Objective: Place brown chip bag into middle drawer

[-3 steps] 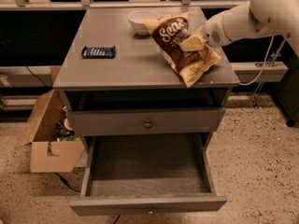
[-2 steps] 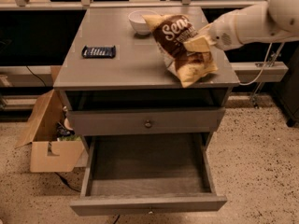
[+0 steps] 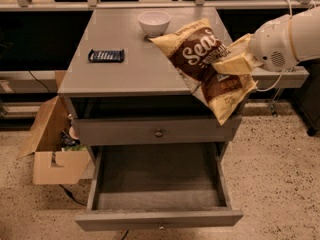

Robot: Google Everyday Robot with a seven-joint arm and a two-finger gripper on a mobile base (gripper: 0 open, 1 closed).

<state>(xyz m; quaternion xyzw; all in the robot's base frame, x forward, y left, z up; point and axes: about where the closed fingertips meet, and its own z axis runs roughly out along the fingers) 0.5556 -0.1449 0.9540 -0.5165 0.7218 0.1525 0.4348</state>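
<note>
The brown chip bag (image 3: 202, 64) has a dark brown centre with white script and tan-yellow ends. It hangs tilted in the air over the cabinet top's right front corner. My gripper (image 3: 231, 59) comes in from the right and is shut on the bag's right side. The middle drawer (image 3: 159, 218) is pulled open below, a wide shallow grey tray that is empty inside. The bag is above and to the right of the drawer's opening.
A white bowl (image 3: 154, 22) stands at the back of the grey cabinet top (image 3: 130, 69). A small dark blue wrapped bar (image 3: 106, 55) lies at its left. A shut drawer front with a round knob (image 3: 158, 133) sits above the open drawer. An open cardboard box (image 3: 52, 151) stands on the floor at left.
My gripper has carried the bag forward and to the right, from over the back of the cabinet top to its front right corner.
</note>
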